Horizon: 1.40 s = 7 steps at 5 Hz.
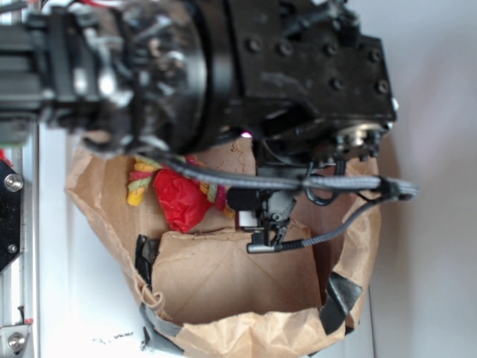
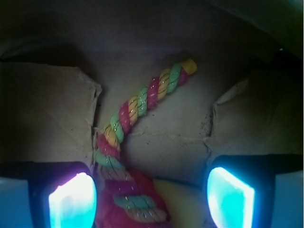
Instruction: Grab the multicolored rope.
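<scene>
Robot arm [image 1: 223, 67] fills the top of the exterior view, black and very near to the camera, with gray cables [image 1: 328, 183] that hang below it. Under the arm lies a brown paper bag [image 1: 223, 291], open and crumpled, with dark tape on its corners, on a pale counter [image 1: 432, 224]. A metal rail [image 1: 22, 253] runs along the left edge of this view.

Inside the bag, at its upper left part, a red paper ball [image 1: 181, 200] rests. The multicolored rope [image 2: 142, 102] is just beside the ball and partly behind it; in the exterior view only a short striped piece shows left of the ball. In the wrist view the rope goes diagonally across the cardboard floor of the bag, from a yellow end at the upper right down to the lower middle, where it bends and lies over the red paper. A pale yellow flat thing [image 2: 183, 199] touches the red paper at the bottom of the wrist view.

The hand [image 2: 152, 197] stands wide, and both fingers [image 2: 230, 194] glow blue-white at the lower corners. The lower part of the rope lies between the fingers, nearer to the left one, and I cannot tell if they touch it.
</scene>
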Each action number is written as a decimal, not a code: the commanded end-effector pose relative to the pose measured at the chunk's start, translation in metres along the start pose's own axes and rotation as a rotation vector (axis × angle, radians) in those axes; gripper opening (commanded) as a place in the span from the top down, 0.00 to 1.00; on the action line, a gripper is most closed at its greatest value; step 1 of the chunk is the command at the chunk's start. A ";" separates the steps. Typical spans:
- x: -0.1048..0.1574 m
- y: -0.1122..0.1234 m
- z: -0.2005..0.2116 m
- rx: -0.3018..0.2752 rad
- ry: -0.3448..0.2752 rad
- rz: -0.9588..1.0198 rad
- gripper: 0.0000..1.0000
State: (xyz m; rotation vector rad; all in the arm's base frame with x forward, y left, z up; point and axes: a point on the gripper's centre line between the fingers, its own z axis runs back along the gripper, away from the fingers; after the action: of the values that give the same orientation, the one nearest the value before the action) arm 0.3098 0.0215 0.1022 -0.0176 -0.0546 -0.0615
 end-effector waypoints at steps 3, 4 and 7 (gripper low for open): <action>0.016 -0.003 0.019 -0.060 -0.056 0.120 0.00; 0.016 -0.003 0.019 -0.060 -0.056 0.120 0.00; 0.012 -0.004 -0.001 -0.005 -0.029 0.071 0.00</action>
State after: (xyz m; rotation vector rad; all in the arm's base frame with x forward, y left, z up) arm 0.3159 0.0206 0.0891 -0.0330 -0.0395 0.0265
